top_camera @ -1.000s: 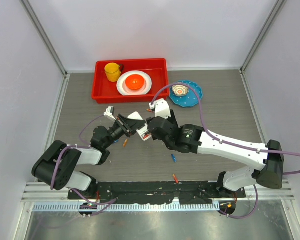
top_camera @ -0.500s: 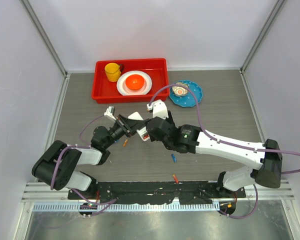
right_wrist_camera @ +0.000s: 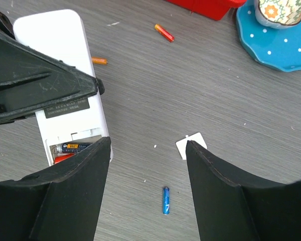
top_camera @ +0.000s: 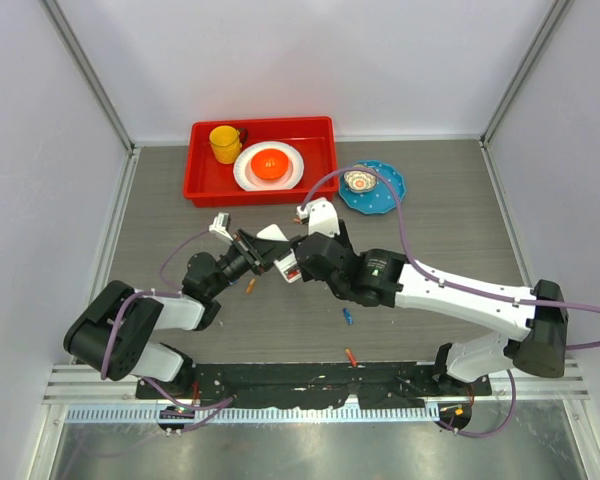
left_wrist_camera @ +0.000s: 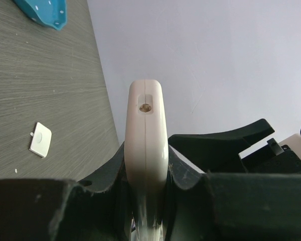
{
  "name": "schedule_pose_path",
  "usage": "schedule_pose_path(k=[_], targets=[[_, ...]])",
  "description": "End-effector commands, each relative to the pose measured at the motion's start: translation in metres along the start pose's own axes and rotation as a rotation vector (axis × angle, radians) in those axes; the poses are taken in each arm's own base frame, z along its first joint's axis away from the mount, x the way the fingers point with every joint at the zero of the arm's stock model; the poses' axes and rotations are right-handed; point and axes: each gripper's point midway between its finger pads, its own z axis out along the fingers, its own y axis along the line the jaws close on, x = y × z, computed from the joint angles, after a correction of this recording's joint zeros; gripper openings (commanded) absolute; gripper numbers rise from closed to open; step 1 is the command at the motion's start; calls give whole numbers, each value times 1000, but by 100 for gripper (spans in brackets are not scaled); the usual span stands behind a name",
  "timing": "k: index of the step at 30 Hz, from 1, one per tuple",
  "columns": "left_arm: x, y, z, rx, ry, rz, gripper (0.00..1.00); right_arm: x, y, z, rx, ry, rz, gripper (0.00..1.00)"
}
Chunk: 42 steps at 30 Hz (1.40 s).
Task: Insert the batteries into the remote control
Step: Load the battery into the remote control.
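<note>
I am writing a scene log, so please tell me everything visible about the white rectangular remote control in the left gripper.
The white rectangular plastic remote control has rounded corners, a seam along its thin edge and a small round hole in its end face. The left gripper clamps its two flat sides, apparently holding it above the grey table. Its labelled back faces the right wrist camera. The battery compartment at one end is open; a dark labelled battery and a red battery lie inside.
</note>
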Motion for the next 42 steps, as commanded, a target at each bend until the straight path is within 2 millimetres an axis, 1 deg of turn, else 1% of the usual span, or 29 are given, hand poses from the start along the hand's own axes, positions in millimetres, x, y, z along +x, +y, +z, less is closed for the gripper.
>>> schedule_pose_path(k=[1,5,8,9,10,11,12,13,14,15,16,17,18,19,20,21,22,23,24,25,26,27,28,31,32,34,35,36,42], targets=[[-7,-66,-5,264,-42,110,0,-36,-16,-24,8,-109,97,67],[-8,-66,-5,265,-45,112,0,-35,-21,-29,7,-121,111,68],[-9,-69,-5,272,-49,115,0,-32,-23,-28,-16,-119,168,69],[-10,-70,-6,276,-55,118,0,-36,-18,-27,-58,-135,220,69],[-10,-72,-6,280,-59,122,0,-21,-4,-24,-153,-88,264,70],[-11,-76,-7,290,-64,131,0,-27,-10,-27,-197,-106,344,70],[-11,-78,-8,298,-67,135,0,-42,-8,-29,-264,-156,432,71],[-12,-81,-9,304,-76,138,0,-22,2,-26,-358,-98,466,72],[-13,-88,-12,323,-85,151,0,-23,4,-26,-403,-89,569,73],[-13,-91,-13,333,-88,162,0,-42,-8,-29,-450,-155,653,73],[-13,-93,-15,339,-92,172,0,-30,-7,-24,-471,-131,690,73],[-13,-97,-16,349,-96,180,0,-31,-3,-29,-527,-120,736,73],[-14,-100,-18,358,-104,192,0,-37,-6,-31,-550,-146,771,73],[-15,-100,-18,359,-107,194,0,-35,-5,-29,-568,-154,788,73],[-15,-101,-19,361,-108,197,0,-34,1,-33,-619,-140,791,74],[-15,-101,-19,361,-108,197,0,-42,2,-37,-654,-168,828,73],[-14,-101,-19,362,-104,197,0,-36,0,-34,-657,-167,844,73],[-14,-102,-19,364,-103,197,0,-37,0,-35,-670,-178,860,73],[-14,-102,-19,363,-103,195,0,-45,1,-41,-714,-205,890,73],[-13,-102,-20,365,-102,196,0,-41,0,-38,-720,-199,904,73],[-13,-102,-20,364,-102,197,0,-40,1,-37,-731,-197,916,73],[-12,-101,-20,364,-100,198,0,-45,4,-42,-774,-210,917,74],[-12,-102,-21,365,-101,197,0,-41,5,-39,-780,-200,932,73],[-12,-102,-21,366,-96,196,0,-41,8,-37,-802,-189,927,73],[-12,-103,-21,367,-96,197,0,-39,10,-34,-803,-177,924,73],[-11,-104,-22,372,-95,197,0,-39,16,-34,-833,-164,913,70],[-12,-104,-22,372,-97,198,0,-36,19,-31,-837,-147,913,69],[-12,-104,-22,373,-97,200,0,-37,20,-30,-847,-150,914,67],[-10,-106,-23,378,-93,205,0,-30,29,-23,-867,-109,906,63]])
